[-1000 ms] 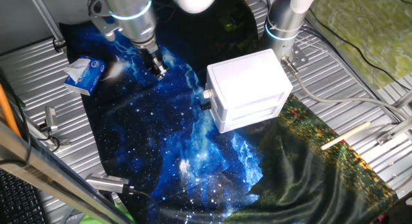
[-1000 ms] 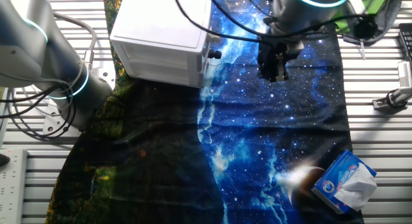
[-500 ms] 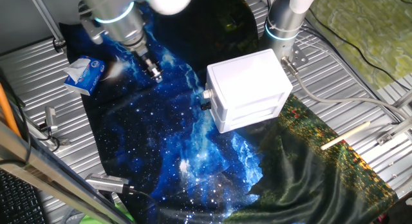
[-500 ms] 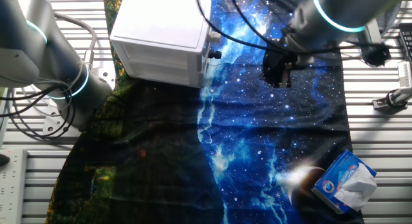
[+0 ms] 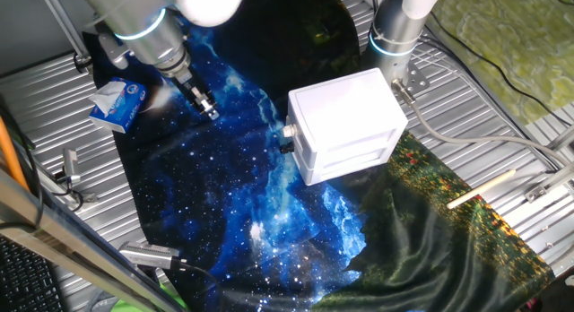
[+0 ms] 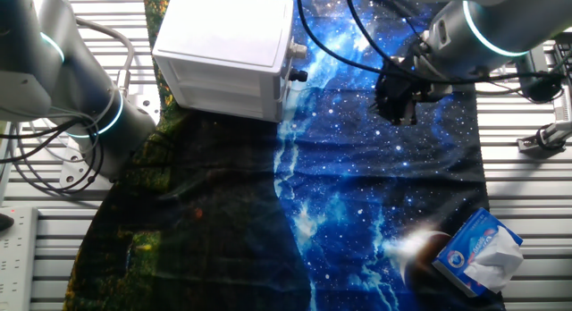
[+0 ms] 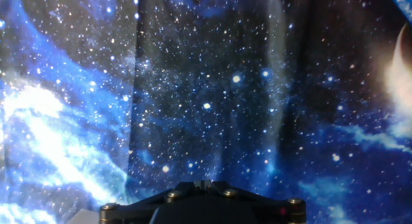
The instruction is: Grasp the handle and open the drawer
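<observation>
The white cabinet (image 5: 345,124) stands on the starry cloth, and it also shows in the other fixed view (image 6: 223,52). The drawer front (image 6: 288,68) faces the open cloth and sits flush, closed. The handle (image 5: 289,131) is a small whitish knob sticking out from it, also seen in the other fixed view (image 6: 298,50). My gripper (image 5: 204,106) hangs over the cloth well away from the handle, fingers together and empty; it also shows in the other fixed view (image 6: 396,110). In the hand view the fingertips (image 7: 203,184) meet over bare cloth; only a small corner of the cabinet shows in that view, at the bottom left.
A blue-and-white tissue pack (image 5: 117,103) lies near my gripper, also seen in the other fixed view (image 6: 478,253). A second arm's base (image 5: 395,34) stands behind the cabinet. A wooden stick (image 5: 482,188) lies to the right. Metal parts (image 5: 67,173) lie on the ribbed table.
My gripper has moved farther away from the cabinet and its handle, toward the tissue pack side. The cabinet and drawer have not moved.
</observation>
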`<action>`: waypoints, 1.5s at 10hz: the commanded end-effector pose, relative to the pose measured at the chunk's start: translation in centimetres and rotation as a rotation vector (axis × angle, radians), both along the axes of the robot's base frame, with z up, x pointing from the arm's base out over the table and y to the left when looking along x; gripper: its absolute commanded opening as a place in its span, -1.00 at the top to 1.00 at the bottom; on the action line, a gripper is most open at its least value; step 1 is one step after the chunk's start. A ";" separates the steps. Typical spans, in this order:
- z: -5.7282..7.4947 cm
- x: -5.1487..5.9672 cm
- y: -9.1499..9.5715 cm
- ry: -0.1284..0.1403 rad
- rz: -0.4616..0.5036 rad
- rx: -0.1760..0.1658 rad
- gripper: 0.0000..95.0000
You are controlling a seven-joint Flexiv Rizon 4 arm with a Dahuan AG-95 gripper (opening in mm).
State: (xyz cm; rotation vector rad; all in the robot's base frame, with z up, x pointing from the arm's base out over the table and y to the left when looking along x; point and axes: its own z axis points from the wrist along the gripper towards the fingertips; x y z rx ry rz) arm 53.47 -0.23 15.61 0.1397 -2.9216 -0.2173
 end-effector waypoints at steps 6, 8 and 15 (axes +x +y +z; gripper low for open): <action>-1.9 6.3 2.6 0.062 -0.134 0.021 1.00; -3.0 5.4 5.5 0.076 -0.156 0.012 1.00; -6.0 0.5 7.9 0.096 -0.142 0.045 1.00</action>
